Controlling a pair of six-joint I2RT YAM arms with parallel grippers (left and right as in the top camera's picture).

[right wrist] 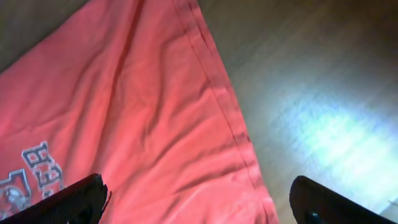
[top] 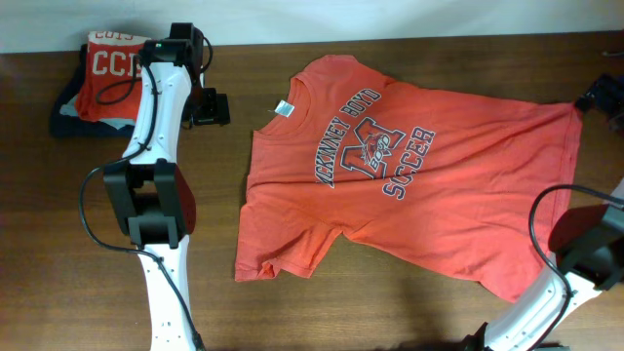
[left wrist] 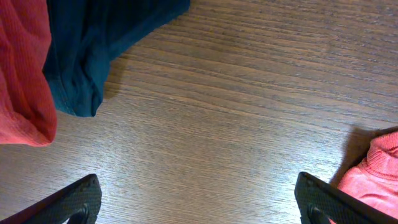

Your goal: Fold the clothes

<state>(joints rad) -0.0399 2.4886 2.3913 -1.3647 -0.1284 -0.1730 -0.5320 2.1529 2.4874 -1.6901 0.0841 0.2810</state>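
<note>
The clothes are an orange-red T-shirt (top: 409, 185) that lies spread flat, print up, with its collar at the upper left and its hem to the right. My left gripper (top: 211, 105) hovers open over bare wood between the folded stack and the shirt's collar. In the left wrist view its fingers (left wrist: 81, 200) stand wide apart with nothing between them (left wrist: 199, 205), and an edge of the shirt (left wrist: 373, 177) shows at the lower right. My right gripper (top: 597, 97) is at the far right by the hem corner. It is open (right wrist: 199, 202) above the shirt's hem (right wrist: 217, 93) and grips nothing.
A folded red shirt lettered in white (top: 109, 68) lies on a dark navy garment (top: 68, 115) at the back left; both show in the left wrist view (left wrist: 22, 74) (left wrist: 93, 37). The wooden table (top: 390, 312) runs along the front.
</note>
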